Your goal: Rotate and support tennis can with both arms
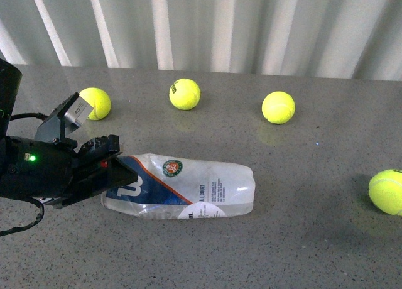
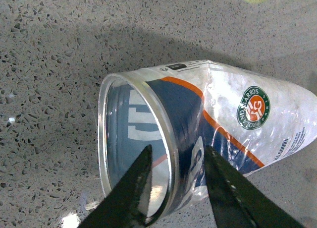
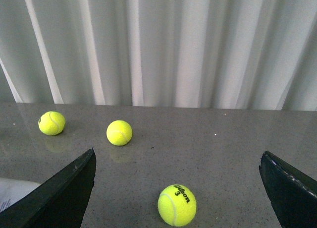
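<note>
Four tennis balls (image 1: 95,103) (image 1: 184,93) (image 1: 278,107) (image 1: 387,191) on grey table (image 1: 314,239), curtain (image 1: 251,25) behind

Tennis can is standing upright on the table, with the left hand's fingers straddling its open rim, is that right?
Not quite. The tennis can lies on its side on the table, not upright; the front view shows that. The left hand does straddle the open rim, one finger inside and one outside.

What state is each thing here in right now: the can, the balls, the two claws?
tennis can: lying on its side, lidless, open end facing the left gripper.
left gripper: fingers straddle the can's rim; grip unclear.
right gripper: wide open, empty.
tennis balls: four, loose on the table.
</note>
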### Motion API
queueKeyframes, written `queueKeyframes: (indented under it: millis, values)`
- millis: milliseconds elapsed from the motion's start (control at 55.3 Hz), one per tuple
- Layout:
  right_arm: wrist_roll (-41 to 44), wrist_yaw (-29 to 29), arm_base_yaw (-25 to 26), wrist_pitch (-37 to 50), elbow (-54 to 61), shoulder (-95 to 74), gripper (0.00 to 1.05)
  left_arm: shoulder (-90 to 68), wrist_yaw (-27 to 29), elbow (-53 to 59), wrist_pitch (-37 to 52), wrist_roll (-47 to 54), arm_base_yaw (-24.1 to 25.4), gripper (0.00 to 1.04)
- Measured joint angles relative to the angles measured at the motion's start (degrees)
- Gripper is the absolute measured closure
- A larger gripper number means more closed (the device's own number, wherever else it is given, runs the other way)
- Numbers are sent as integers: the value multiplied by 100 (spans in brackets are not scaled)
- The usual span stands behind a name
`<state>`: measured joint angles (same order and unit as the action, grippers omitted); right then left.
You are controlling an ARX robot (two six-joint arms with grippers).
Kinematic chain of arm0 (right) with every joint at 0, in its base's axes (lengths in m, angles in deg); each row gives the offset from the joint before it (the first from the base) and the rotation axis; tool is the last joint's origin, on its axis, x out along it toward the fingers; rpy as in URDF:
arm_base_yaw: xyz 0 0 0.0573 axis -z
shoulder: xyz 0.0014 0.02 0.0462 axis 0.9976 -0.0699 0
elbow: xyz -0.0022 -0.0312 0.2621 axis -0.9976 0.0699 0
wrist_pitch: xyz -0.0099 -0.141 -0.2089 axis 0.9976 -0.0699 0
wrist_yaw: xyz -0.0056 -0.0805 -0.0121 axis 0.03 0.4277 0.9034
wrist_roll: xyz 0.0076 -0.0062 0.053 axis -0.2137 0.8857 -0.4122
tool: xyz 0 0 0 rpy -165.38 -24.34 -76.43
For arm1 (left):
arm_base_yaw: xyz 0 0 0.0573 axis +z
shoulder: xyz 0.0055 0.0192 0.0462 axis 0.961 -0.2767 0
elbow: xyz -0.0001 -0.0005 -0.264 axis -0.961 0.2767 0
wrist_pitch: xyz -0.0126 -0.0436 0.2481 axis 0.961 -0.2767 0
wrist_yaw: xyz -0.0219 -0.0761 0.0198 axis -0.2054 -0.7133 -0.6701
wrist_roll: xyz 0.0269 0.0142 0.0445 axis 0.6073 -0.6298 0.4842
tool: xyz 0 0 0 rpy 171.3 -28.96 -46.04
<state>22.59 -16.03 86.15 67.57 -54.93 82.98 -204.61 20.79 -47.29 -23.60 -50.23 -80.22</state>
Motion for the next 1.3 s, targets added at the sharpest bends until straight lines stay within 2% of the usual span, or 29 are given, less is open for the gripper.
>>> queueKeyframes:
  millis: [90,199,326,470,687,868,1013,1303]
  values:
    - [0,0,0,0,0,0,7,116,24,0,-146,24,2,89]
    - [0,0,0,0,0,0,7,435,-63,-31,-481,87,37,100]
    - [0,0,0,0,0,0,7,1147,-68,-337,-1226,391,63,101]
    - [0,0,0,0,0,0,7,2065,74,-1117,-2441,1211,-33,101]
    - [0,0,0,0,0,0,7,2948,927,-2929,-4697,3764,-798,101]
    - [0,0,0,0,0,0,7,2540,2168,-4170,-6933,7130,-1622,101]
    - [0,0,0,0,0,0,7,2039,2750,-4269,-7099,8223,-1834,101]
    - [0,0,0,0,0,0,7,1432,3145,-4256,-6763,8701,-2146,101]
